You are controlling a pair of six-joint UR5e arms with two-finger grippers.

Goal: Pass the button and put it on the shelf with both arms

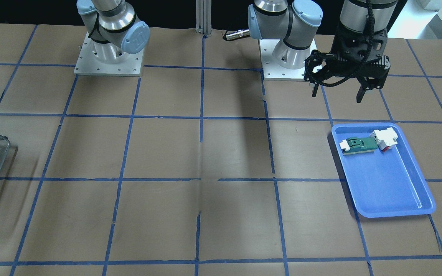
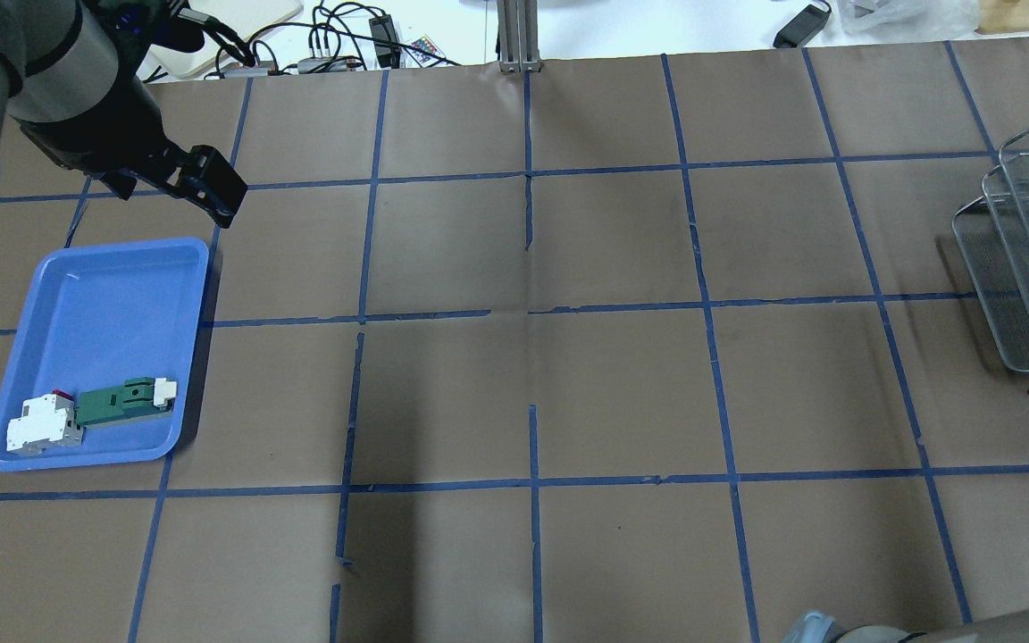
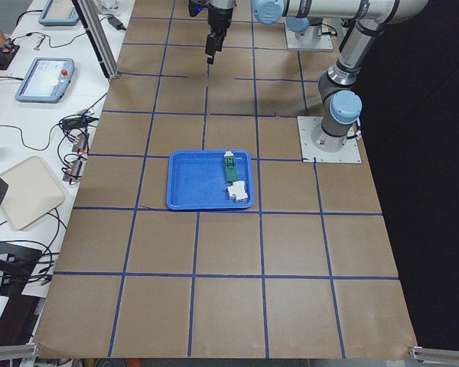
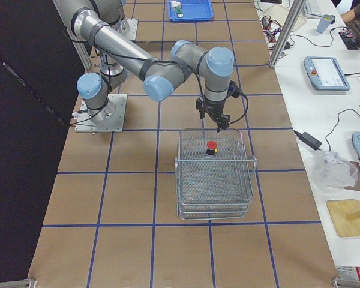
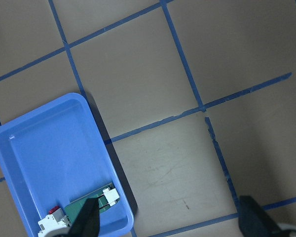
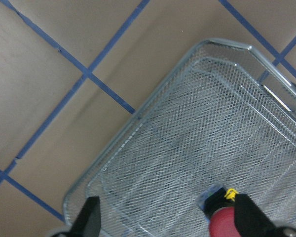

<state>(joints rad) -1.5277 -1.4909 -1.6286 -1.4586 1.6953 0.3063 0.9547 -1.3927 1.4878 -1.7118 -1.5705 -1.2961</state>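
Exterior right view, middle of the frame: shows the button (image 4: 211, 147) on the top tier of the shelf (image 4: 216, 186), near that tier's upper edge, red head uppermost over the black body. Shows the right gripper (image 4: 221, 125) just above it, pointing down, with no contact that can be made out. Right wrist view: finds the fingers (image 6: 89, 219) spread wide at the lower corners of the frame, gripping nothing. Puts the button's red head low and right of centre between them, with its yellow and blue end showing against the mesh. Exterior front-facing view, upper right: shows the left gripper (image 1: 338, 94) in the air over the table (image 1: 167, 153), jaws apart and empty, above the upper edge of the blue tray (image 1: 390, 184). Finds, in that tray's upper end, a green-and-white flat part (image 1: 359, 145) touching a white block (image 1: 386, 138) with a red patch on it. Places tray and shelf at opposite ends of the brown, blue-taped table, well apart. Overhead exterior view, right edge: catches only part of the shelf, cut off by the frame.
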